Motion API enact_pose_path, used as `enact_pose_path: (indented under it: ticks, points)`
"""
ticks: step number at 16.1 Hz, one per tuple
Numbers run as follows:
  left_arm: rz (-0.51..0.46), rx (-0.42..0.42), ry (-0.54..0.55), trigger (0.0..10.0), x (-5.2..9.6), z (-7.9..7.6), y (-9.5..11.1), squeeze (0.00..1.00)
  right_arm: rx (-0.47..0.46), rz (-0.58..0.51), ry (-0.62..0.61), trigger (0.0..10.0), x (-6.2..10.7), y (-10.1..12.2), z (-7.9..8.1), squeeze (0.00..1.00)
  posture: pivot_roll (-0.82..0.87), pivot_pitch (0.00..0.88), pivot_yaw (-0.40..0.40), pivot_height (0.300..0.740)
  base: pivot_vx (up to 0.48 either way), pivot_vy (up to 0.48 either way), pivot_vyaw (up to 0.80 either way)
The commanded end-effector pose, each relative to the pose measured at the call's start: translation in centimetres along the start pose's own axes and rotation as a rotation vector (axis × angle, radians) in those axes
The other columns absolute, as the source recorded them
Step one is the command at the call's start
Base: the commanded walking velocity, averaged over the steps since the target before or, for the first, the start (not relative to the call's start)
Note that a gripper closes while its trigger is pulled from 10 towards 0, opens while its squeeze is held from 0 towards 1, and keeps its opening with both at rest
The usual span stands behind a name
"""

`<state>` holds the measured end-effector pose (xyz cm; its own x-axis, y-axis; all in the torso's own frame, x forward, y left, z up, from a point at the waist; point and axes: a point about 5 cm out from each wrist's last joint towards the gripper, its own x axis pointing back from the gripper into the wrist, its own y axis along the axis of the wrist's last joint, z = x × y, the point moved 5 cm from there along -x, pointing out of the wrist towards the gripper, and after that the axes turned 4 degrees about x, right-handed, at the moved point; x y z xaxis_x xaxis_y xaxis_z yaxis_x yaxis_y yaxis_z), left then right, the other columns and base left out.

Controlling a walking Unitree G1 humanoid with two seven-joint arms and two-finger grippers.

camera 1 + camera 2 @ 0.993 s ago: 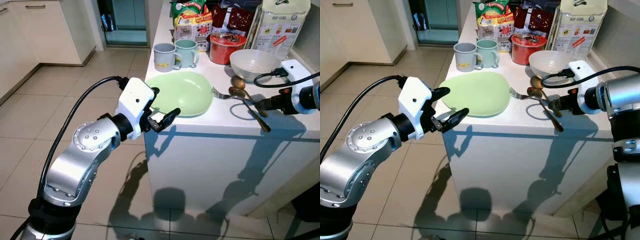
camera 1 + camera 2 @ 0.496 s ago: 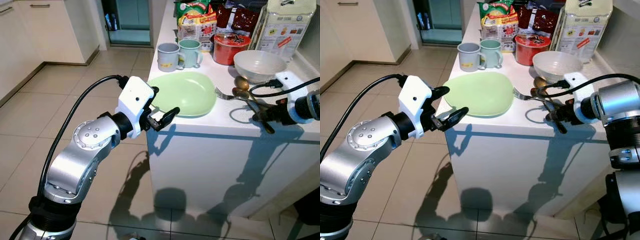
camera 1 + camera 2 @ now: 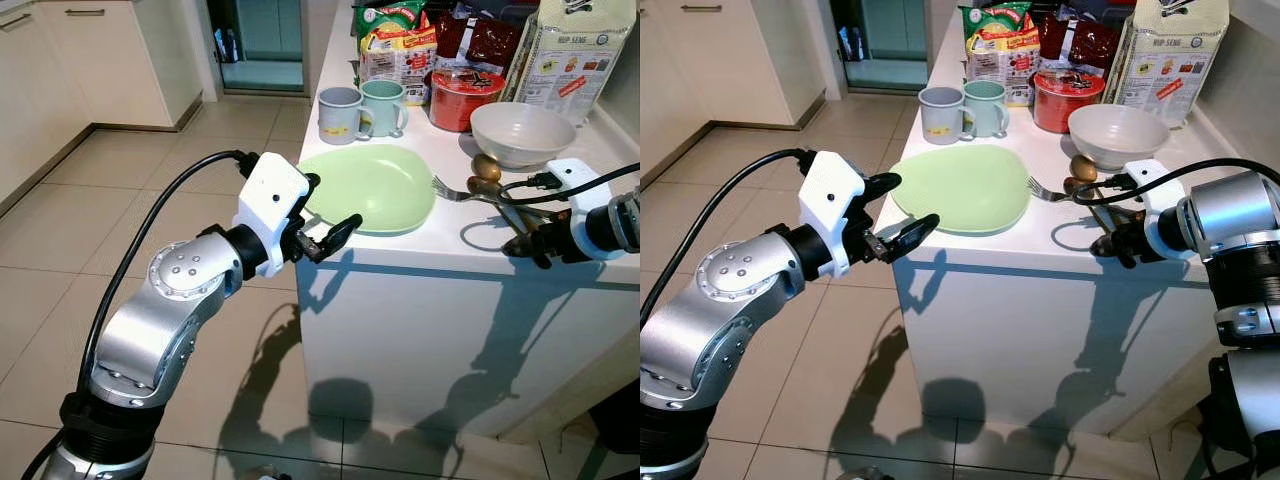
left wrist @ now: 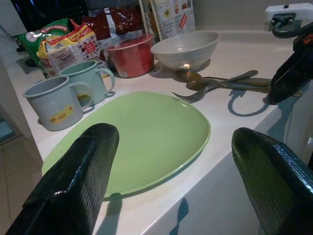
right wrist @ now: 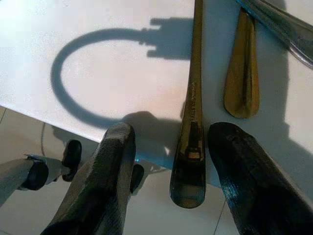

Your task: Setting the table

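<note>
Brass-coloured spoon handle (image 5: 190, 147) juts past the white counter's (image 3: 400, 255) front edge; the right gripper (image 5: 178, 196), forearm level, straddles its tip with fingers parted. Left gripper (image 3: 322, 222), elbow bent, gapes beside the green plate (image 3: 372, 186).

The plate (image 3: 371, 187) lies on the table (image 3: 440, 255) near its front edge. At its 12 o'clock stand two mugs (image 3: 360, 110). At its 3 o'clock lie the fork (image 3: 455, 190) and spoons (image 3: 490, 180), with the bowl (image 3: 521, 132) behind them. Food packages (image 3: 405, 45) line the table's far end.
</note>
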<state>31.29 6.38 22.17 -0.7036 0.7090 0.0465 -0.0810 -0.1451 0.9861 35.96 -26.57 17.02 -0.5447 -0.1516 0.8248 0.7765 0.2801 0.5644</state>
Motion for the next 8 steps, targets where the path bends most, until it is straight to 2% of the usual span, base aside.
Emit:
enact_pose_path:
  ticks: [1, 2, 3, 8]
  points:
    - [-0.014, -0.009, -0.006, 10.0, 0.02, 0.01, 0.47, 0.00, -0.027, 0.028, -0.002, 3.6, -0.43, -0.92, -0.18, 0.00, 0.04, 0.000, 0.026, 0.740, 0.000, 0.000, 0.00]
    - [-0.014, -0.008, -0.007, 10.0, 0.01, -0.04, 0.46, 0.00, -0.029, 0.030, -0.005, 3.6, -0.47, -1.01, -0.27, 0.00, 0.04, 0.000, 0.026, 0.740, 0.000, 0.000, 0.00]
    - [-0.014, -0.007, -0.009, 10.0, 0.02, -0.12, 0.44, 0.00, -0.029, 0.034, -0.011, 0.2, -0.58, -1.23, -0.42, 0.00, 0.03, 0.000, 0.028, 0.740, 0.000, 0.000, 0.00]
    - [-0.017, -0.002, -0.012, 10.0, -0.03, -0.23, 0.51, 0.00, -0.027, 0.038, -0.013, 0.0, -0.72, -1.46, -0.46, 0.00, 0.03, 0.000, 0.030, 0.740, 0.000, 0.000, 0.00]
